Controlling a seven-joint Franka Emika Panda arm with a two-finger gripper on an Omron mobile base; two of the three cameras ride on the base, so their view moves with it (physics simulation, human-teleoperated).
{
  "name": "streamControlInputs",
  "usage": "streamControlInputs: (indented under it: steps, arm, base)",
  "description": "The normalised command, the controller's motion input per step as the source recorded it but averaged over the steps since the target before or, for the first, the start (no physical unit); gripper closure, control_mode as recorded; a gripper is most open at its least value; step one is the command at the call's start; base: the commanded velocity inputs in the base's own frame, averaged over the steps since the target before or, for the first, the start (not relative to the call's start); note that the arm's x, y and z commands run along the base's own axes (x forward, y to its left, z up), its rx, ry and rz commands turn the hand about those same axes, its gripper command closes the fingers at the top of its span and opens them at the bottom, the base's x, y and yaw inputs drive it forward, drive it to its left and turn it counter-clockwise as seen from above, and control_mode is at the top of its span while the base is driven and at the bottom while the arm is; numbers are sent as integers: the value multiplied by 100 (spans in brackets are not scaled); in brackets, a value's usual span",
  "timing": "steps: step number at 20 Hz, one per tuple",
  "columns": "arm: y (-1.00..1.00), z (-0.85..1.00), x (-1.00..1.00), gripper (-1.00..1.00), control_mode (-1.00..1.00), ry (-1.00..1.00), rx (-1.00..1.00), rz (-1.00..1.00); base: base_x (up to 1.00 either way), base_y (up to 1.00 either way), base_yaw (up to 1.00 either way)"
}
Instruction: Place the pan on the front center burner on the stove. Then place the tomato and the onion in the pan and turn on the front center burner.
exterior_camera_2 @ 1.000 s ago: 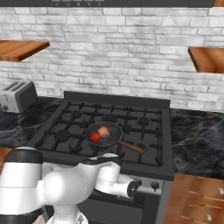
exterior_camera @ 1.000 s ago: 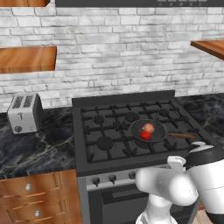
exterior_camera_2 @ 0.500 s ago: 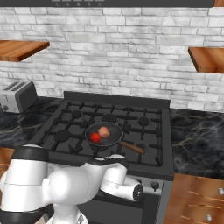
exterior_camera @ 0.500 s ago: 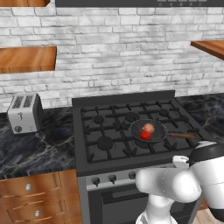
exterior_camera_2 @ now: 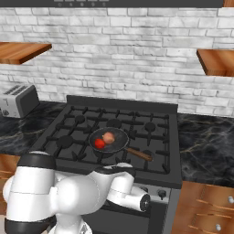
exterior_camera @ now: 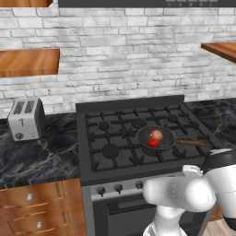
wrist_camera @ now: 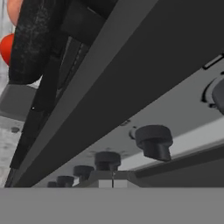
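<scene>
Along the steel front of the stove point(exterior_camera: 138, 184), the gripper point(wrist_camera: 113, 180) is hanging with its fingertips pressed together, pinching nothing, just under a row of small knobs point(wrist_camera: 107, 160). Reading left to right, the nearest knob is sitting directly ahead and another point(wrist_camera: 153, 141) is jutting out beyond it. Up on the front center burner, the pan point(exterior_camera_2: 109, 140) is already holding the tomato point(exterior_camera_2: 99, 143) and the onion point(exterior_camera_2: 108, 136), so only the knob turn is remaining, I judge.

the pan point(exterior_camera_2: 109, 140) sits on the stove point(exterior_camera_2: 114, 132) near the middle of its front edge, its wooden handle pointing toward the front right corner. inside it the tomato point(exterior_camera_2: 99, 143) lies on the front left side with the onion point(exterior_camera_2: 108, 136) just beside it, behind and to the right. a toaster point(exterior_camera_2: 17, 100) stands on the counter point(exterior_camera_2: 208, 144) past the stove's left edge.
</scene>
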Motion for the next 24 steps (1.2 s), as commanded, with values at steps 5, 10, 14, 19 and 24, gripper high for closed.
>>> streamControlInputs:
  steps: [5,10,14,19,24]
  arm:
    - [24,0,1,100,-100,0,0,0]
    - [12,0,10,100,-100,0,0,0]
    - [3,-2,14,100,-100,0,0,0]
    - [0,-12,2,100,-100,0,-1,-2]
    - [0,-17,2,100,-100,0,-3,-6]
  base:
    - [0,0,0]
    - [0,0,0]
    - [0,0,0]
    - [0,0,0]
    - [0,0,0]
